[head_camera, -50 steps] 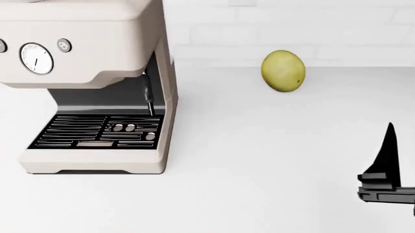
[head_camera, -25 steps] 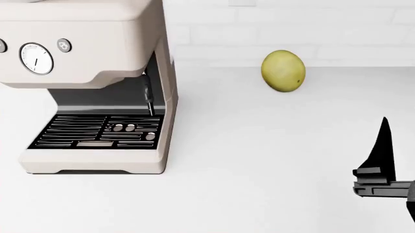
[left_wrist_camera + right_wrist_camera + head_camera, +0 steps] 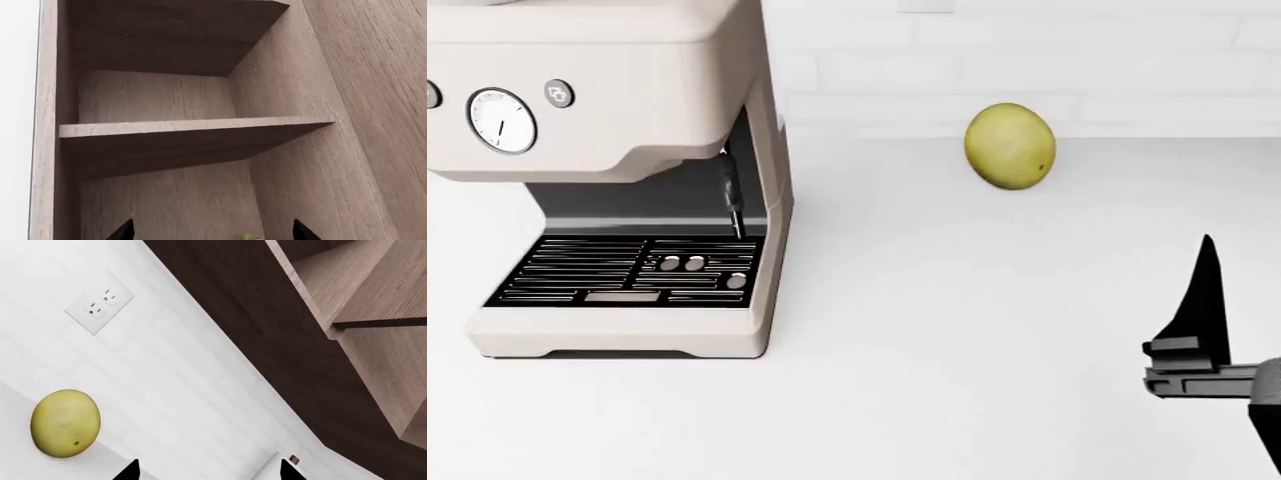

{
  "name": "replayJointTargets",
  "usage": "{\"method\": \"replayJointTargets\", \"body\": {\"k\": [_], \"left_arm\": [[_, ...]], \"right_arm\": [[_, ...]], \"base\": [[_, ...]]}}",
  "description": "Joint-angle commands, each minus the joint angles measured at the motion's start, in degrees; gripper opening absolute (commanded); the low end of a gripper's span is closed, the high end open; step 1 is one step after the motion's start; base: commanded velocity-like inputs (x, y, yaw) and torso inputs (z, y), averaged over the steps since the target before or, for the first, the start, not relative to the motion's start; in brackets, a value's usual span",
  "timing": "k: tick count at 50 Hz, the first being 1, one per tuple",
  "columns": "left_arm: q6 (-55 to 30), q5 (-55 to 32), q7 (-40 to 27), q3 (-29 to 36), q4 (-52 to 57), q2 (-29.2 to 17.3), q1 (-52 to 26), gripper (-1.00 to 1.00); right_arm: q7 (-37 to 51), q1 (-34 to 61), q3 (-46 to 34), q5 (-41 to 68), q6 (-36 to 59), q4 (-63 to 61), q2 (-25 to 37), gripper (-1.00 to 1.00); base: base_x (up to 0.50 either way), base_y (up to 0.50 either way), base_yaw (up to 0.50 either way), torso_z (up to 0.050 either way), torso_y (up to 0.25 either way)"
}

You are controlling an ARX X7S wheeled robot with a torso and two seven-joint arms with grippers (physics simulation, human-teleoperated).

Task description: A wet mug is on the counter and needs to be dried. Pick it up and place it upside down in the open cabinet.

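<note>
Here the espresso machine [image 3: 614,180] stands on the white counter [image 3: 961,330] at the far left of the head view, with its black drip grate facing the front and a round gauge and a small button on its pale face; no brand or lettering on it can be read. To the right of the machine lies a broad bare stretch of counter, running back to the white tiled wall [image 3: 1028,70]. The yellow-green fruit [image 3: 1010,146] rests well to the right of the machine, close to that wall, with free room on every side of it. Farther right again, well apart from the fruit and nearer the front, the right pincer [image 3: 1201,350] enters at the frame's edge; its tips stand spread apart in the right wrist view, released and holding nothing. That same view shows a blank two-socket outlet [image 3: 100,303] on the wall above the fruit and the dark side of the wooden cabinet [image 3: 200,130] beyond it. The left pincer [image 3: 212,231] faces into the open cabinet, its tips spread wide and empty, below a bare shelf [image 3: 193,127] with clear room above and beneath. The mug appears in none of the views.
</note>
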Motion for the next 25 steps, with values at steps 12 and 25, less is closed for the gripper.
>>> {"method": "replayJointTargets", "body": {"k": [12,25], "left_arm": [[-14.7,-15.6,-13.5,-5.4,23.2,-2.9,9.1,1.0],[-19.5,-26.6,-21.6,-10.7,32.0,-3.0,12.1,1.0]], "right_arm": [[1.6,-0.7,-1.5,0.1,0.6,0.2,0.6,1.0],[1.8,-0.8,-1.7,0.3,0.9,0.1,0.7,1.0]], "base": [[0.0,0.0,0.0,0.0,0.0],[0.0,0.0,0.0,0.0,0.0]]}}
